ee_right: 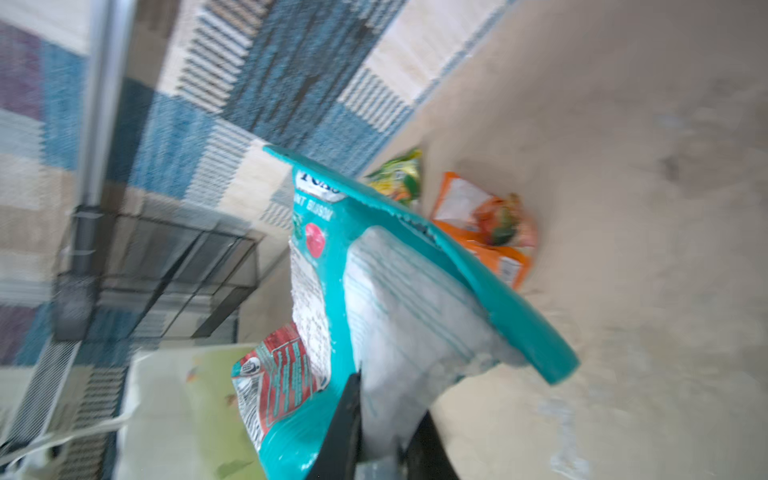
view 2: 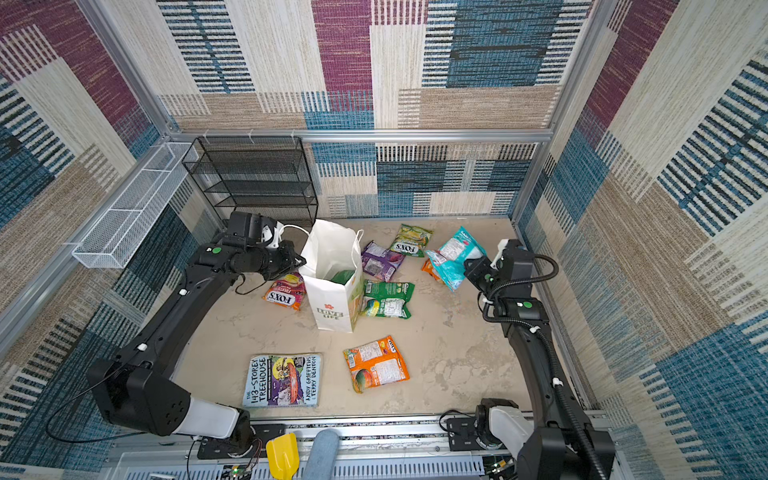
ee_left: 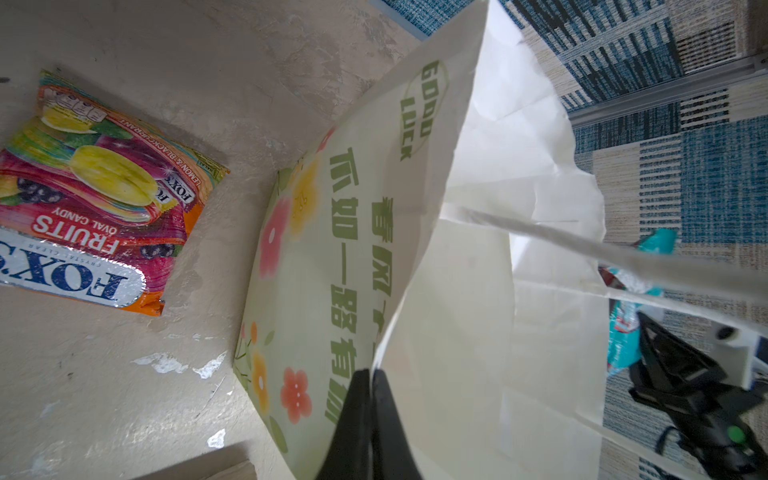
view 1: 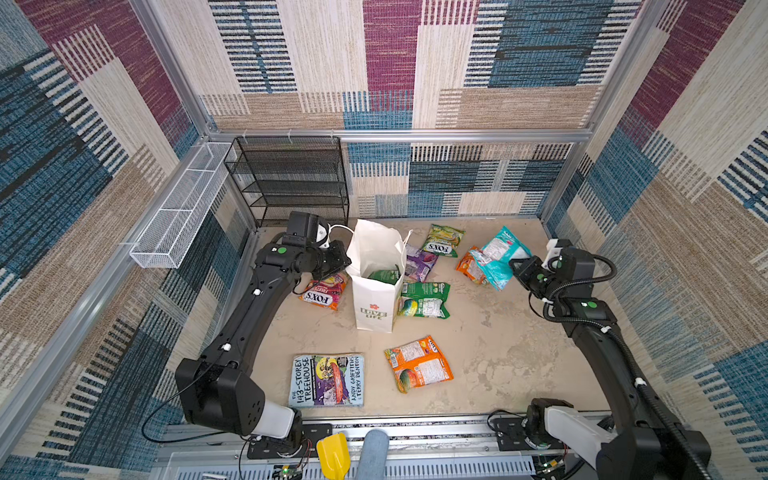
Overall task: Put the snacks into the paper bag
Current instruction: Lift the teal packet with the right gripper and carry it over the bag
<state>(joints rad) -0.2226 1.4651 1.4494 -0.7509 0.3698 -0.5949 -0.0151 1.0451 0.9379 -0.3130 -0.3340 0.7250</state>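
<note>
Wall-edged tabletop (view 1: 511,345) lies open between near orange packet (view 1: 417,363) and right arm (view 1: 600,347).

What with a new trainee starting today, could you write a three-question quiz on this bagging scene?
1. True or false: the left gripper is shut on the rim of the paper bag.
2. Multiple choice: what colour is the packet clamped in the right gripper and lifted off the table? A orange, B teal, C purple.
3. Short answer: in both top views, what shows inside the bag's open mouth?

Key
1. True.
2. B.
3. A green packet.
</note>
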